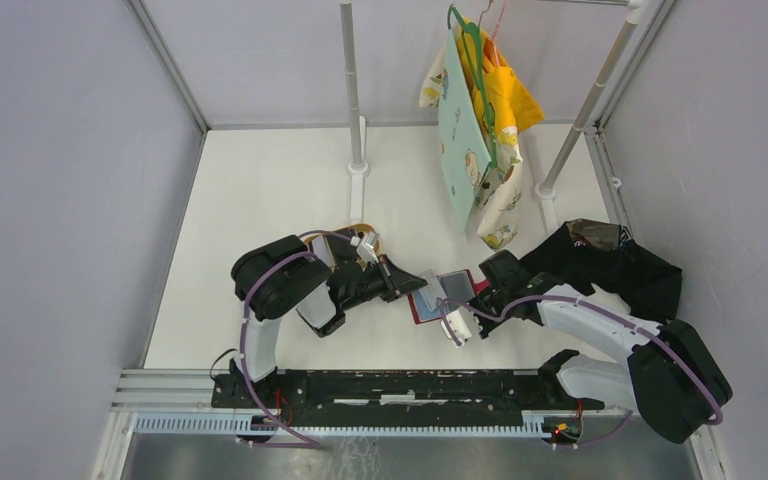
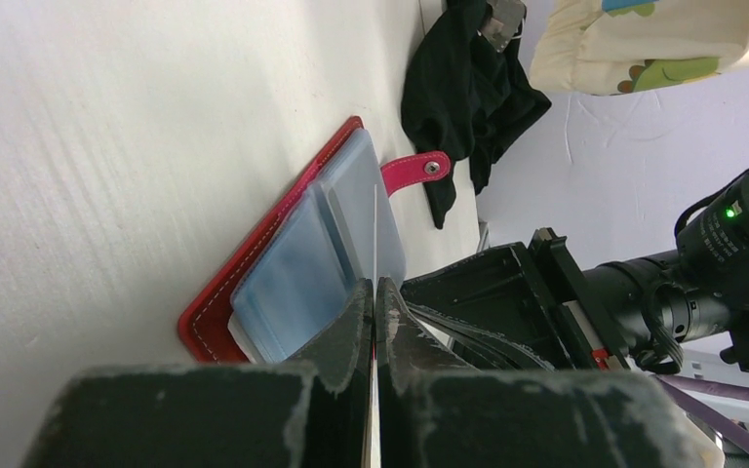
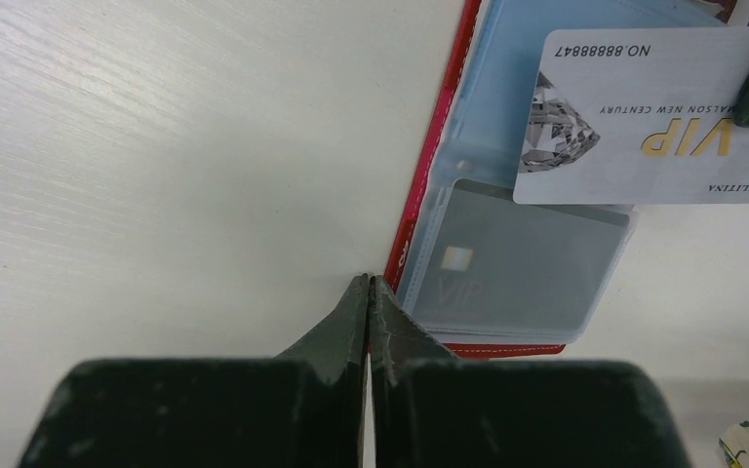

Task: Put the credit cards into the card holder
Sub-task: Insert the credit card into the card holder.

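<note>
Plastic, thin and stiff, the white VIP card (image 3: 634,127) should be light and slick, best pinched by one short edge. The left gripper (image 2: 375,292) clamps it so, over the open red card holder (image 2: 297,268) mid-table. The right gripper (image 3: 369,292) is closed and empty beside the holder's near edge. A grey card (image 3: 517,273) is already sleeved, and the floppy clear sleeves may snag. Black cloth (image 2: 458,88) lies apart to the right.
</note>
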You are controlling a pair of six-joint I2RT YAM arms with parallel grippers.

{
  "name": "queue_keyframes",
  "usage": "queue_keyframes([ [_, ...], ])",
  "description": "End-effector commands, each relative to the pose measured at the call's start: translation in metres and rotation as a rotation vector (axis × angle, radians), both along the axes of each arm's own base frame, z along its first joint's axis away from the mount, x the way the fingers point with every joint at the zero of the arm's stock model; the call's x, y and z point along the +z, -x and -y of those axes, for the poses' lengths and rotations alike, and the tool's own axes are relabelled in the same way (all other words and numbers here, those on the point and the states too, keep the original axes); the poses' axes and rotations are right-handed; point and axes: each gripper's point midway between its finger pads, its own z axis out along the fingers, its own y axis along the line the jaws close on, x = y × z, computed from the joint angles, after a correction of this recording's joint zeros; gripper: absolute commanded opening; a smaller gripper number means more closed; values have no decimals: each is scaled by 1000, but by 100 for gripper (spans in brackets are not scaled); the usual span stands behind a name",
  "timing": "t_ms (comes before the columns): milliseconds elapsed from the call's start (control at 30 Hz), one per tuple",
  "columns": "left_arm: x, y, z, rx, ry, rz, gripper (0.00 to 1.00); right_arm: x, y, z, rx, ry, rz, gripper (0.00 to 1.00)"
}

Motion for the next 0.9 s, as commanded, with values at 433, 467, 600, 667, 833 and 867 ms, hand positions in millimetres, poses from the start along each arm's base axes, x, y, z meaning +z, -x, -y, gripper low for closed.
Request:
queue_keyframes([
  [433, 0, -5, -1, 61, -12, -8, 2, -7, 5, 10, -24, 51, -37, 3],
  [467, -1, -5, -1, 61, -17, -11, 2, -7, 5, 11, -25, 53, -38, 3],
  [600, -5, -6, -1, 68, -43, -21, 2, -7, 5, 11, -25, 54, -37, 3],
  [667, -5, -6, -1, 70, -53, -19, 2, -8, 5, 11, -24, 55, -39, 3],
  [833, -6, -5, 1, 68, -72, -16, 2, -8, 5, 11, -25, 55, -40, 3],
  [867, -7, -5, 2, 65, -73, -17, 2, -8, 5, 11, -24, 55, -40, 3],
])
